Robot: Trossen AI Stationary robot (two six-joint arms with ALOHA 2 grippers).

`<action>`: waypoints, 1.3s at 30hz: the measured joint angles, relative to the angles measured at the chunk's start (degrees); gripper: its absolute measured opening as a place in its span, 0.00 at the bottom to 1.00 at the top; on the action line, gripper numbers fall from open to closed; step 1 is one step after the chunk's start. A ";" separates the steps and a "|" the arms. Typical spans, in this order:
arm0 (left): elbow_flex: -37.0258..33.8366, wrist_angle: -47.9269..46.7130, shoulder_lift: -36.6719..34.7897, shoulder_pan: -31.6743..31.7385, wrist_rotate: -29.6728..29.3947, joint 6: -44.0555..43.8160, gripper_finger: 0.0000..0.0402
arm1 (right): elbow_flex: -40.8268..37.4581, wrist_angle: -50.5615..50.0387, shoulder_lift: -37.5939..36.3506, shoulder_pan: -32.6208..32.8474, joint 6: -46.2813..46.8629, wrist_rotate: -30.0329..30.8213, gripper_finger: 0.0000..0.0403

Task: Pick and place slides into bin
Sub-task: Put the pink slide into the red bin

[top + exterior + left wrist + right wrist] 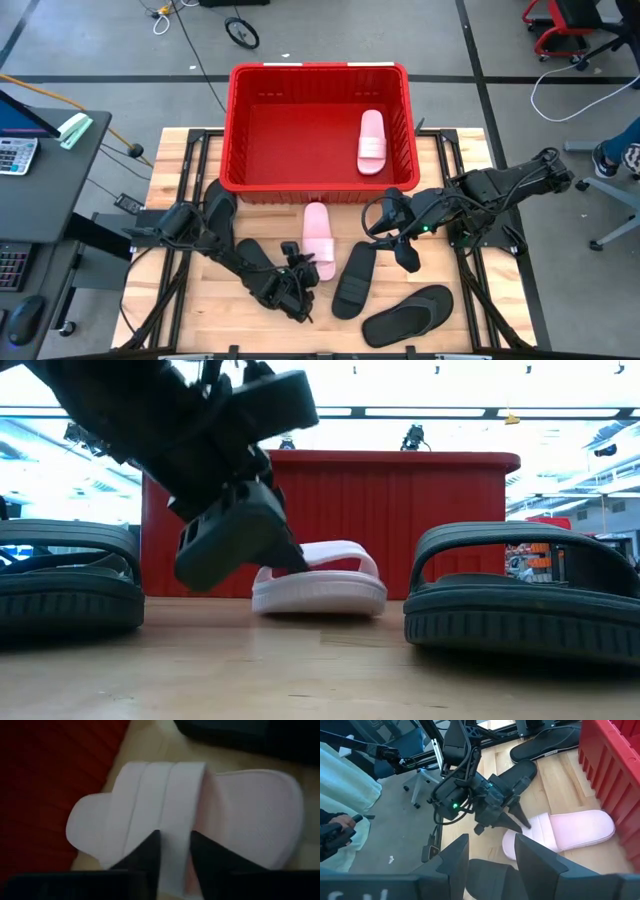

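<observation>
The red bin stands at the table's far middle with one pale pink slide lying inside. A second pink slide rests sole-down on the table just in front of the bin, and my left gripper is closing on its strap. My right gripper hovers open to the slide's right, over one end of a black slide. It does not touch that slide. Two black slides lie near the front edge. The low view shows black slides at left and right. My left gripper is about to pinch the pink slide's wide strap between its two fingers, near one side of the strap. It comes slanting down from the table's left. The slide lies flat with its sole on the table.
The bin's thick near rim stands close behind the pink slide. A dark desk with a calculator is off the left edge. A person's hand and office chairs show beyond the table.
</observation>
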 joint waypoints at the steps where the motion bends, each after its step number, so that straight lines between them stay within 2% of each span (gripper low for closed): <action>1: 0.39 -0.08 0.00 -0.23 -0.04 0.15 0.18 | 0.00 0.00 0.00 0.00 -0.19 0.00 0.41; 4: 1.71 -2.46 0.04 -0.57 -0.06 -0.46 0.04 | 0.00 0.00 0.00 -0.02 -0.95 0.00 0.41; 9: 5.56 -9.71 0.07 -0.50 0.23 -1.90 0.01 | 0.00 0.00 0.00 0.00 -1.17 0.00 0.41; 12: 10.70 -15.95 0.15 -0.72 0.14 -1.88 0.01 | 0.00 0.00 0.00 0.00 -1.17 0.00 0.41; 16: 21.23 -27.66 0.15 -1.99 1.77 -1.90 0.01 | 0.00 0.00 0.00 0.00 -1.17 0.00 0.41; 21: 38.47 -42.70 0.15 -4.90 4.82 -2.21 0.00 | 0.00 -0.70 0.00 0.65 -0.49 0.39 0.41; 24: 50.24 -51.19 0.15 -6.69 5.19 -2.33 0.00 | 0.00 -0.72 0.00 1.69 2.45 1.44 0.40; 27: 61.15 -57.61 -0.15 -8.13 3.52 -2.05 0.00 | 0.00 -0.72 -0.28 3.66 9.43 0.80 0.39; 30: 55.54 -50.53 -7.74 -8.52 -0.51 2.00 0.00 | 0.00 -0.30 -0.80 7.43 17.74 0.53 0.38; 34: 54.86 -48.51 -13.79 -6.33 -6.39 3.46 0.00 | 0.00 0.22 -0.87 13.74 24.13 3.13 0.37; 37: 56.19 -45.60 -15.70 -2.77 -11.81 13.50 0.00 | 0.00 0.22 -0.87 17.97 24.39 9.06 0.37; 39: 57.24 -41.50 -16.45 1.36 -12.36 21.61 0.00 | 0.02 0.18 -0.87 19.92 24.35 14.36 0.37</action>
